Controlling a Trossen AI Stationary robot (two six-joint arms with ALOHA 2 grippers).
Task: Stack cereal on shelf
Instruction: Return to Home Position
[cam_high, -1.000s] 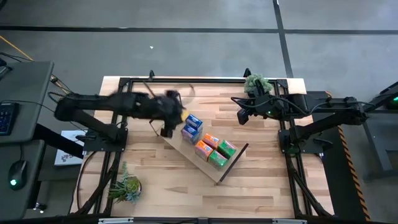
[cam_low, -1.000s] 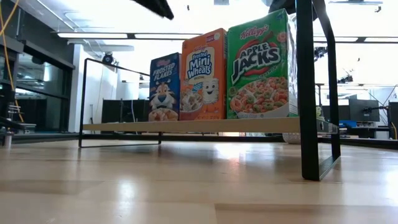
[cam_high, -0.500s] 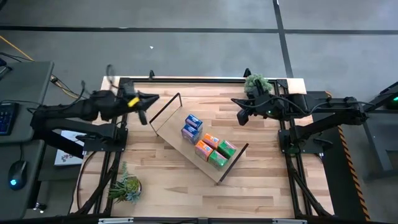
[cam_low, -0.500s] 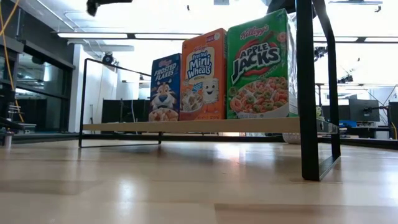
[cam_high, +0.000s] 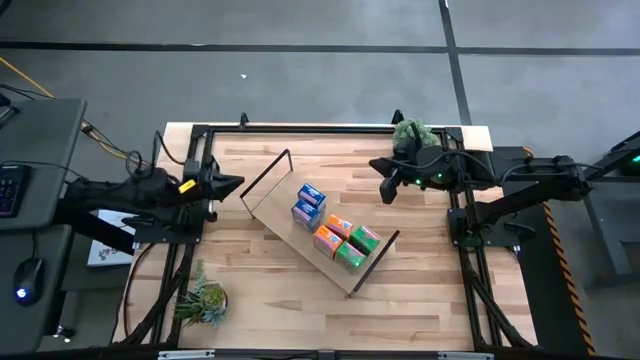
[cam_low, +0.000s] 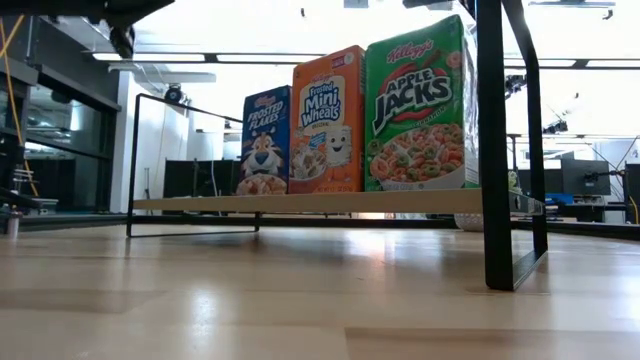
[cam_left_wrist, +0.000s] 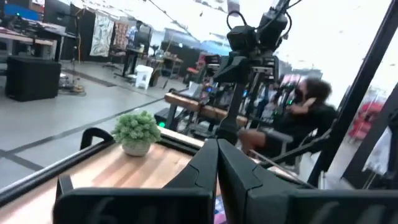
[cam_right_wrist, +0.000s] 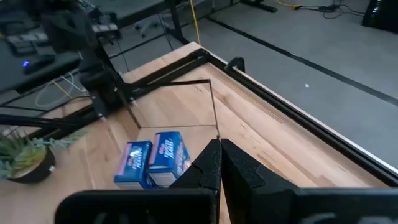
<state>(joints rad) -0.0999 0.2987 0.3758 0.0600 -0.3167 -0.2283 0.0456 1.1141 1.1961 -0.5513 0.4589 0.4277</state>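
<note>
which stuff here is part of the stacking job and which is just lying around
Job: cereal boxes on the shelf; left gripper and right gripper, both shut, clear of it.
Lying about: plant by right arm; plant at left table edge.

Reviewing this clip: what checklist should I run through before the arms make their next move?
1. Cereal boxes upright on the shelf: ok.
2. Boxes paired by colour, blue, orange, green: ok.
3. Shelf board level on the table: ok.
4. Left claw shut, empty, off the shelf at the table's left edge: ok.
5. Right claw shut, empty, over the table, clear of the shelf: ok.
6. Boxes square to the board's edge: cannot tell.
</note>
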